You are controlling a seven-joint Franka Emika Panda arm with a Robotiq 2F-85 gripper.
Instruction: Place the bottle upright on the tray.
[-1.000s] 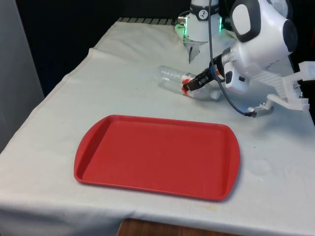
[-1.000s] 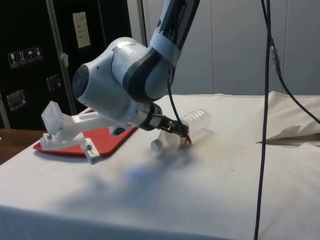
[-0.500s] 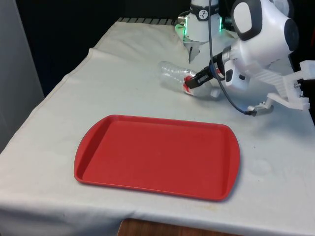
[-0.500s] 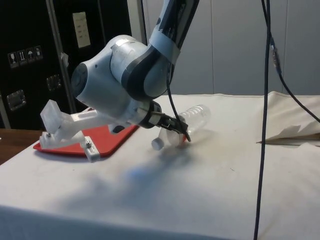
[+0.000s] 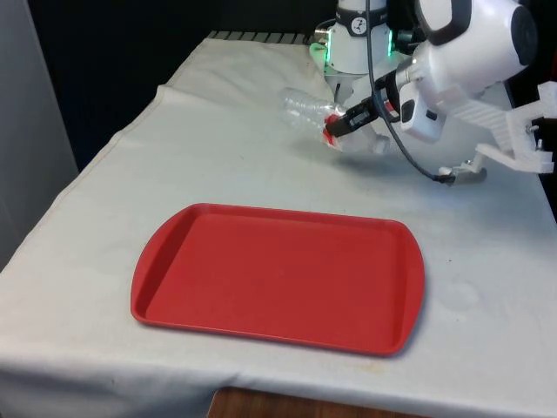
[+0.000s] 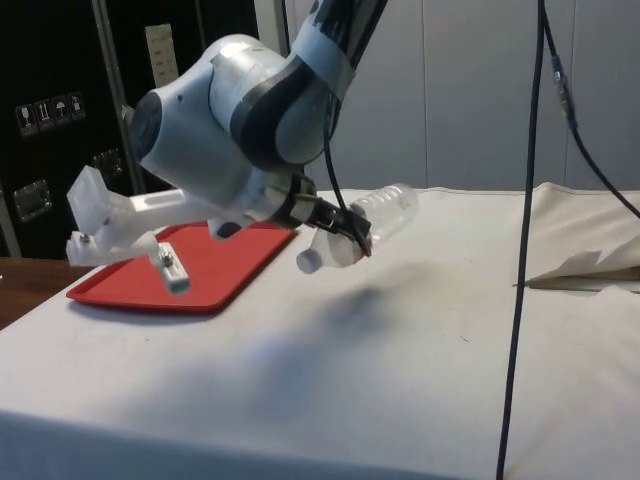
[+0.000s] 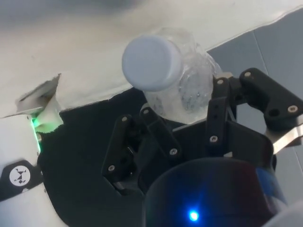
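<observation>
A clear plastic bottle (image 5: 306,109) (image 6: 378,212) with a white cap (image 6: 308,261) (image 7: 151,62) and a red label hangs tilted above the table, off the cloth. My gripper (image 5: 338,129) (image 6: 352,238) (image 7: 184,116) is shut on the bottle around its middle. The red tray (image 5: 278,274) (image 6: 185,275) lies flat and bare near the table's front edge in the front view, well apart from the bottle.
The robot's base (image 5: 352,43) stands just behind the bottle at the table's far end. A black cable (image 6: 520,230) hangs down in the side view. White cloth (image 5: 218,157) lies open around the tray.
The gripper has lifted the bottle off the cloth; it rose and moved slightly toward the far end. The arm's wrist rose with it.
</observation>
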